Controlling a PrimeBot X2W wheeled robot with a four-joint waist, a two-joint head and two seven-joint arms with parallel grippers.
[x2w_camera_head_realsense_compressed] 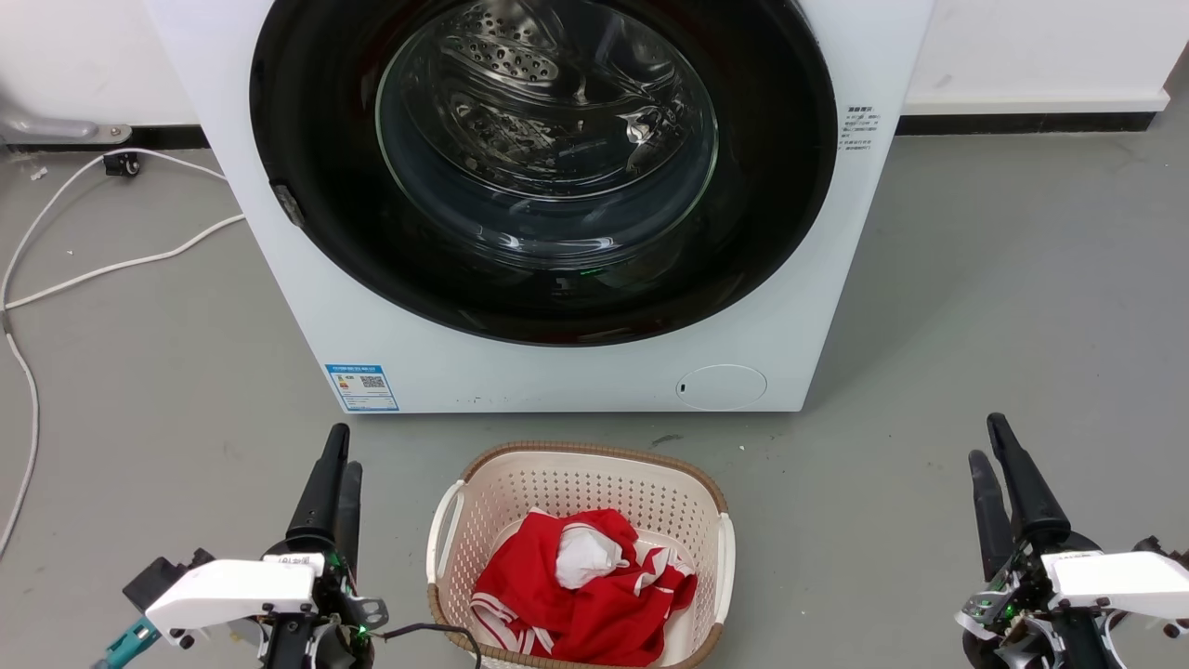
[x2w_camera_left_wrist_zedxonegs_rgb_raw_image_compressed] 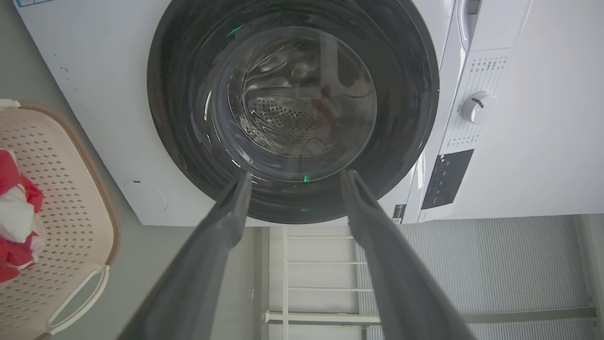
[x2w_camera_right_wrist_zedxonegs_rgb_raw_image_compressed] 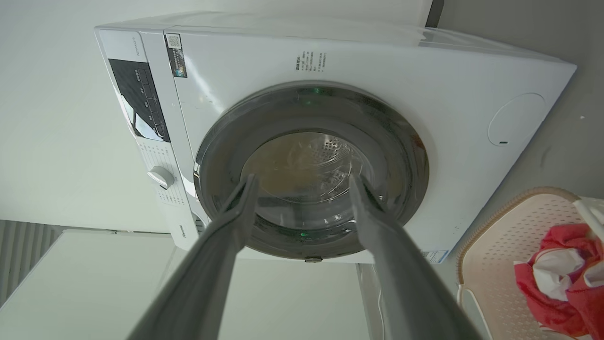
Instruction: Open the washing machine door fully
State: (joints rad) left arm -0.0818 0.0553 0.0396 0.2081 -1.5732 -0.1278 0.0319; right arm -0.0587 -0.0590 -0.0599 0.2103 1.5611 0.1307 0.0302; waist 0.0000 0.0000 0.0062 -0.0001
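The washing machine door (x2w_camera_head_realsense_compressed: 316, 186) is a wide glossy black disc with a bulging glass window, lying flush against the white machine front (x2w_camera_head_realsense_compressed: 279, 307). A small catch (x2w_camera_head_realsense_compressed: 286, 204) sits at the door's left edge. The steel drum shows through the glass. My left gripper (x2w_camera_head_realsense_compressed: 344, 451) rests low on the left, well short of the machine, open and holding nothing. My right gripper (x2w_camera_head_realsense_compressed: 986, 439) rests low on the right, also open and holding nothing. The left wrist view looks at the door (x2w_camera_left_wrist_zedxonegs_rgb_raw_image_compressed: 188, 94) between the left gripper's (x2w_camera_left_wrist_zedxonegs_rgb_raw_image_compressed: 297, 174) fingers. In the right wrist view, the right gripper (x2w_camera_right_wrist_zedxonegs_rgb_raw_image_compressed: 302, 178) frames the door (x2w_camera_right_wrist_zedxonegs_rgb_raw_image_compressed: 401, 156).
A white laundry basket (x2w_camera_head_realsense_compressed: 446, 520) with red and white clothes (x2w_camera_head_realsense_compressed: 594, 585) stands on the grey floor between my grippers, just before the machine. White cables (x2w_camera_head_realsense_compressed: 93, 269) trail over the floor at the left. A small round white flap (x2w_camera_head_realsense_compressed: 721, 386) sits low on the machine front.
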